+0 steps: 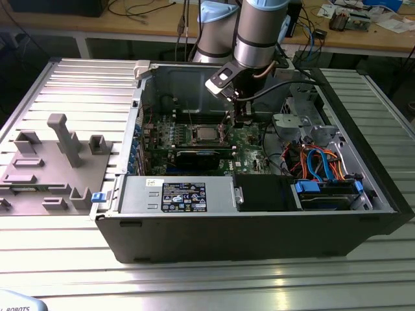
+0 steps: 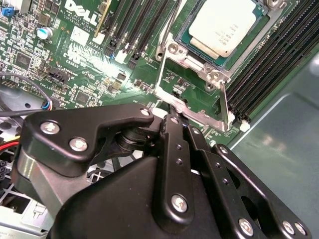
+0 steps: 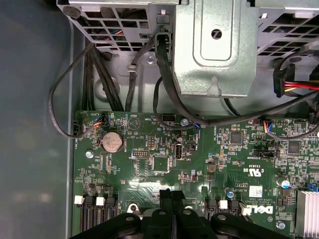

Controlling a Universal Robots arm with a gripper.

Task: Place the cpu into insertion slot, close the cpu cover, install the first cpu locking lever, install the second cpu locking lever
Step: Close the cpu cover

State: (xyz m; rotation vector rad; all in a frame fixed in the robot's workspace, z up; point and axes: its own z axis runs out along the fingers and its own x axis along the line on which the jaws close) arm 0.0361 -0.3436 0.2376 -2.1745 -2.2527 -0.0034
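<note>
In the second wrist view the cpu [image 2: 224, 22] sits in the insertion slot [image 2: 183, 36]. The cpu cover [image 2: 199, 113] lies open just beside it. The claw [image 2: 172, 113] has its fingers pressed together, with the tips at the cover's edge. The first wrist view shows a round battery [image 3: 112, 142] and black cables [image 3: 164, 94] by the green board [image 3: 149, 164]. In the exterior view the open computer case [image 1: 246, 233] rests on a gray metal counter [image 1: 194, 285], with a wooden counter [image 1: 97, 29] behind.
</note>
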